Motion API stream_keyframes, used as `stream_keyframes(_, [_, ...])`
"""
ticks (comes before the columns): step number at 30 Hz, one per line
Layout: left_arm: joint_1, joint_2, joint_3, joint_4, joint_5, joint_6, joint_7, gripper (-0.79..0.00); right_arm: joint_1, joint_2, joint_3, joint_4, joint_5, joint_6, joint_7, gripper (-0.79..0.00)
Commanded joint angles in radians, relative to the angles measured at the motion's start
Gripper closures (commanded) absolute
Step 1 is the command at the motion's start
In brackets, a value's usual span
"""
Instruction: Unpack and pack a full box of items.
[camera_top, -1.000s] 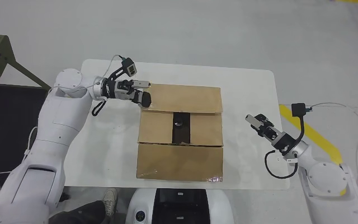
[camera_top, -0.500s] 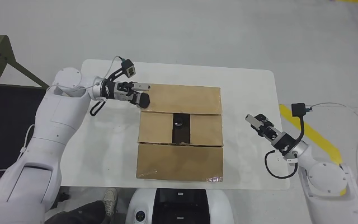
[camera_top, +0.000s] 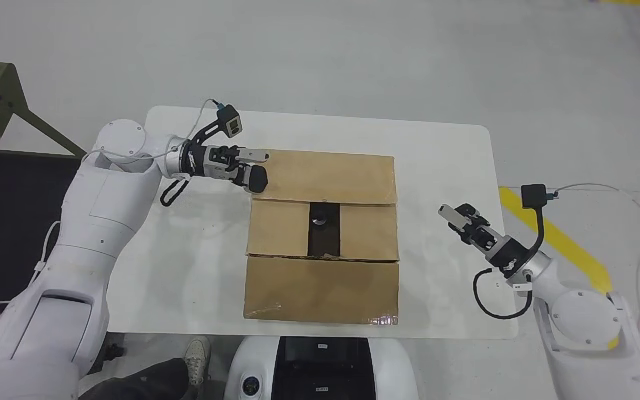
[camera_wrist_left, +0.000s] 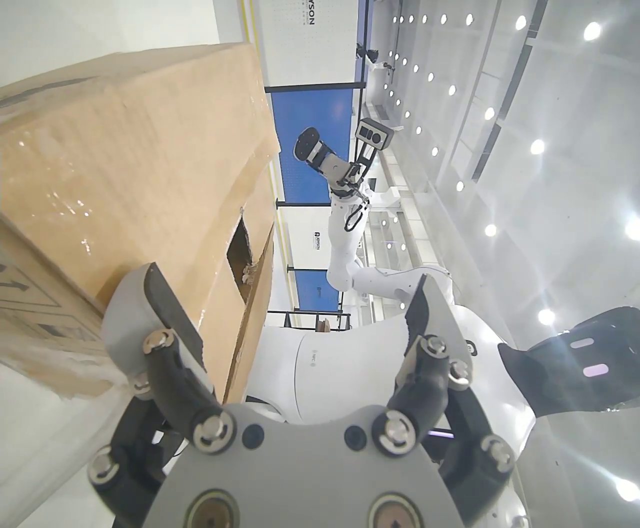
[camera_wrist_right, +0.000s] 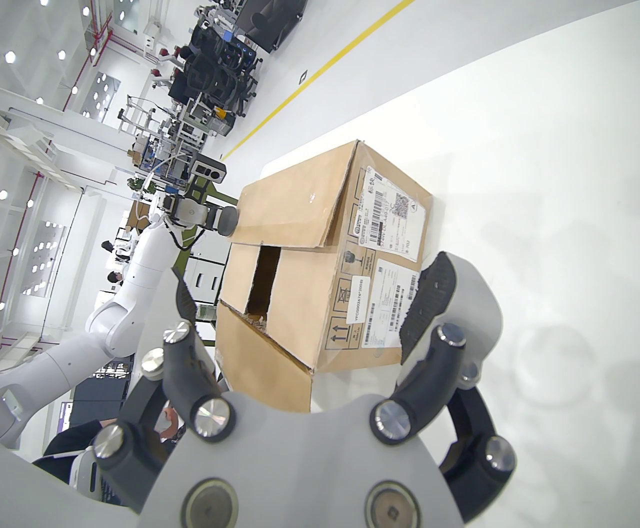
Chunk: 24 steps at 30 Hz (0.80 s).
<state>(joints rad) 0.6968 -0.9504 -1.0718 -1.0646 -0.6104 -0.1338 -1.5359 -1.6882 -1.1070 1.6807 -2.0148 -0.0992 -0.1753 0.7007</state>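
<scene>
Right gripper (camera_wrist_right: 310, 290), fingers spread apart, in the foreground facing a cardboard box (camera_wrist_right: 265, 360) on the white table (camera_wrist_right: 525, 150), with a dark gap (camera_wrist_right: 262, 280) between its top flaps (camera_wrist_right: 290, 220), printed labels (camera_wrist_right: 385, 215) on the near side, and the left gripper (camera_wrist_right: 227, 220) at its far top edge.

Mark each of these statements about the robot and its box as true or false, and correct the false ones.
1. The cardboard box stands on the white table. True.
2. The right gripper is shut on a flap of the box. False: it is open and hangs apart from the box, off to its side.
3. The left gripper is at a far corner of the box, fingers open. True.
4. The top of the box is closed all the way across. False: a dark gap shows between the flaps in the middle.
5. Both grippers are on the same side of the box. False: they are on opposite sides.
</scene>
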Motion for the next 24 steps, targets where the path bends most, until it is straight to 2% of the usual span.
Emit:
stream_keyframes(1, [0.0, 0.0, 0.0, 0.0, 0.0, 0.0, 0.0, -0.785, 0.0, 0.0, 0.0, 0.0, 0.0, 0.0, 0.0, -0.785])
stream_keyframes(24, [0.0, 0.0, 0.0, 0.0, 0.0, 0.0, 0.0, -0.785, 0.001, 0.0, -0.009, 0.002, 0.018, 0.021, 0.002, -0.785])
